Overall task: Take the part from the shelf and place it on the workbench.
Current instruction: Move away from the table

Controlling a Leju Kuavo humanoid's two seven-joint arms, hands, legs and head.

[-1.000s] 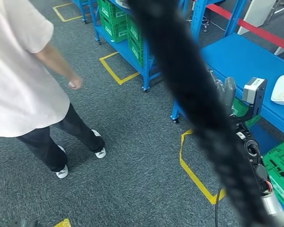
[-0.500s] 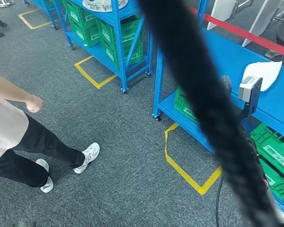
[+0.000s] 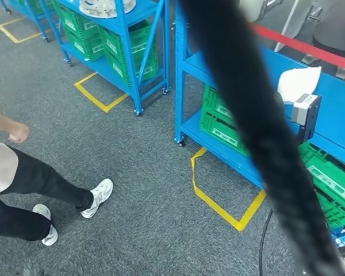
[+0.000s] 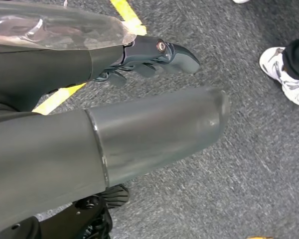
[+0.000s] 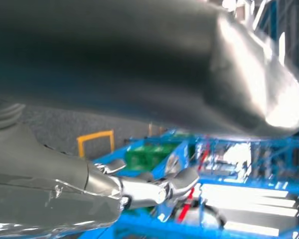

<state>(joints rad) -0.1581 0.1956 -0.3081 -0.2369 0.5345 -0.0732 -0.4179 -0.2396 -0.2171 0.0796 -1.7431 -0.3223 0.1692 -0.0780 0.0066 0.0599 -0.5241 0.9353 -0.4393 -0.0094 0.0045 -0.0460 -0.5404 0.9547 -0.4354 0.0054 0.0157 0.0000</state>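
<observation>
White part (image 3: 297, 82) on blue shelf (image 3: 336, 123), just beyond right robot hand (image 3: 307, 112)

You are looking at a rough, matt grey carpet floor (image 3: 153, 190) carrying glossy yellow tape (image 3: 221, 210). The shelf (image 3: 186, 69) is showing smooth blue painted metal, its crates (image 3: 221, 123) ribbed green plastic. The left hand (image 4: 155, 119) is showing a smooth, dull-sheened grey thumb; the right hand (image 5: 155, 191) is glinting like polished metal.
</observation>
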